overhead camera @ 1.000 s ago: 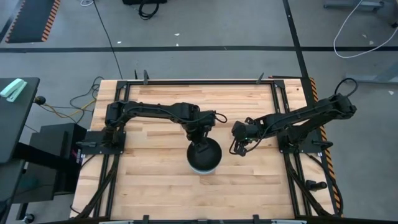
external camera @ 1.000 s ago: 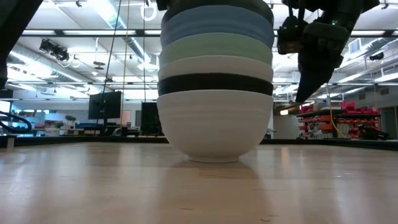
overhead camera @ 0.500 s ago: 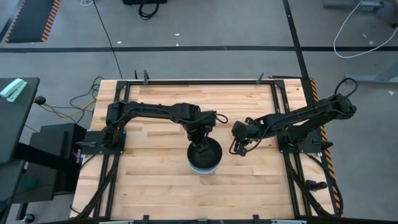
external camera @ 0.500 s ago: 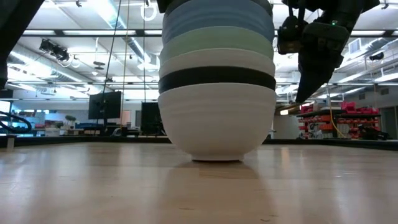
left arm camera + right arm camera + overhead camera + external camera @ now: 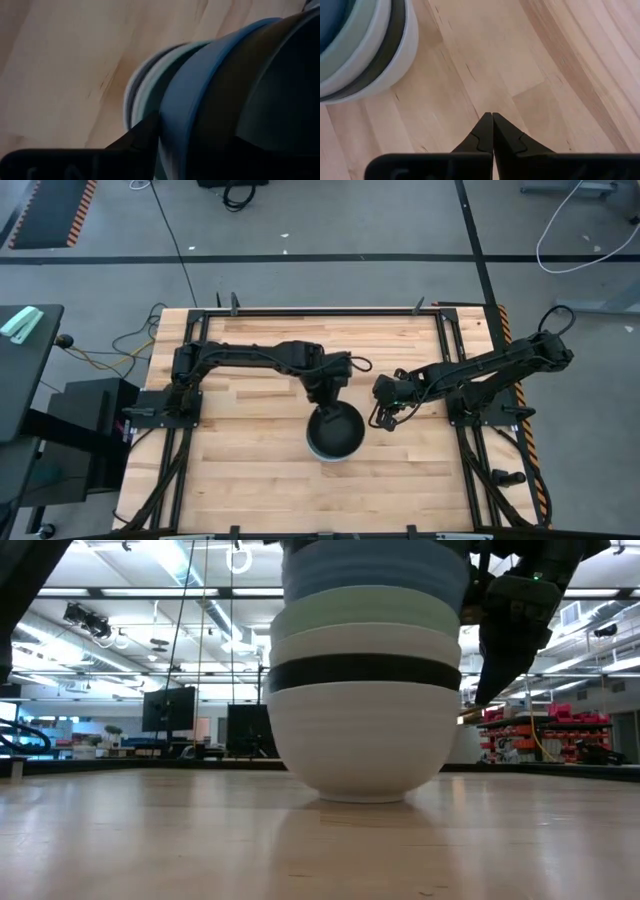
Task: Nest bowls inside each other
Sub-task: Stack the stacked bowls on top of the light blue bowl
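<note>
Several bowls sit nested in one stack (image 5: 334, 432) at the table's middle, resting on its white bottom bowl (image 5: 365, 750). Above that come a black, a white, a mint green and a blue bowl (image 5: 375, 570), with a black bowl (image 5: 280, 90) innermost. My left gripper (image 5: 326, 398) hangs over the stack's far rim, open, one finger (image 5: 142, 137) outside the blue rim (image 5: 185, 100). My right gripper (image 5: 492, 117) is shut on nothing, above bare wood to the right of the stack (image 5: 355, 45). My left gripper slants down from the far side over the stack's far rim. One finger stands outside the blue bowl's rim, and the other finger is inside the top black bowl. Whether either finger touches the rim I cannot tell.
Bare wooden tabletop (image 5: 250, 470) lies all around the stack. Black metal rails (image 5: 320, 310) frame the table's edges, and both arm bases stand at the left and right sides.
My left gripper has risen and drawn back toward the table's far edge, uncovering more of the top black bowl. The whole stack has slid a little toward the table's right edge and stays upright and nested.
</note>
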`<action>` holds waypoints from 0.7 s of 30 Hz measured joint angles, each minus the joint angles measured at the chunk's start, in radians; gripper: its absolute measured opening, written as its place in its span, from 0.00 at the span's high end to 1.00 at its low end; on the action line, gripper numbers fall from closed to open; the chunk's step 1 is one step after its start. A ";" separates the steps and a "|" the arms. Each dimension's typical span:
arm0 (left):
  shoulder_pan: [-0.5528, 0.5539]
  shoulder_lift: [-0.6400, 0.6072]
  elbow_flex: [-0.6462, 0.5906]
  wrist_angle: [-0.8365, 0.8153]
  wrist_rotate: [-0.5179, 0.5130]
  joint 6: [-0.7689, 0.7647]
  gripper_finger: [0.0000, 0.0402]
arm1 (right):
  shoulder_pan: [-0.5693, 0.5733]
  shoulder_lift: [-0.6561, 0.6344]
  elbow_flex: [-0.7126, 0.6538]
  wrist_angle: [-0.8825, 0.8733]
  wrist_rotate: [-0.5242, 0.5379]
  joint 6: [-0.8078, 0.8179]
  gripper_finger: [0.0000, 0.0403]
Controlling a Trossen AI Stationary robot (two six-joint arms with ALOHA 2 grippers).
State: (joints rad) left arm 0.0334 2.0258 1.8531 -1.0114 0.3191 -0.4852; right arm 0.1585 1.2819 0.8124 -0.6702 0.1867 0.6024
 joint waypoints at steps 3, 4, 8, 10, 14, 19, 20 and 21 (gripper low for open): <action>-0.004 0.000 0.037 -0.007 -0.013 0.000 0.73 | 0.000 0.000 0.000 0.000 0.000 0.001 0.97; -0.004 -0.001 0.045 -0.007 -0.013 0.000 0.73 | 0.000 0.000 0.000 0.000 0.000 0.001 0.97; -0.009 -0.002 0.059 -0.018 -0.035 -0.007 0.73 | 0.000 0.000 0.000 0.008 0.000 0.001 0.94; -0.013 -0.002 0.046 -0.030 -0.038 -0.008 0.73 | 0.000 0.000 0.000 0.016 0.000 0.001 0.92; -0.016 -0.002 0.017 -0.047 -0.037 -0.008 0.73 | 0.000 0.000 0.000 0.016 0.001 0.001 0.90; -0.022 -0.002 0.018 -0.040 -0.027 -0.022 0.73 | 0.000 -0.001 0.000 0.015 0.001 0.001 0.90; -0.026 -0.002 0.018 -0.042 -0.027 -0.028 0.73 | 0.000 -0.001 0.000 0.015 0.001 0.001 0.90; -0.029 -0.002 0.018 -0.042 -0.027 -0.030 0.73 | 0.000 -0.001 0.000 0.015 0.001 0.001 0.90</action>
State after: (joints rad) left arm 0.0048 2.0235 1.8709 -1.0538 0.2920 -0.5148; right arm 0.1585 1.2812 0.8124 -0.6548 0.1875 0.6033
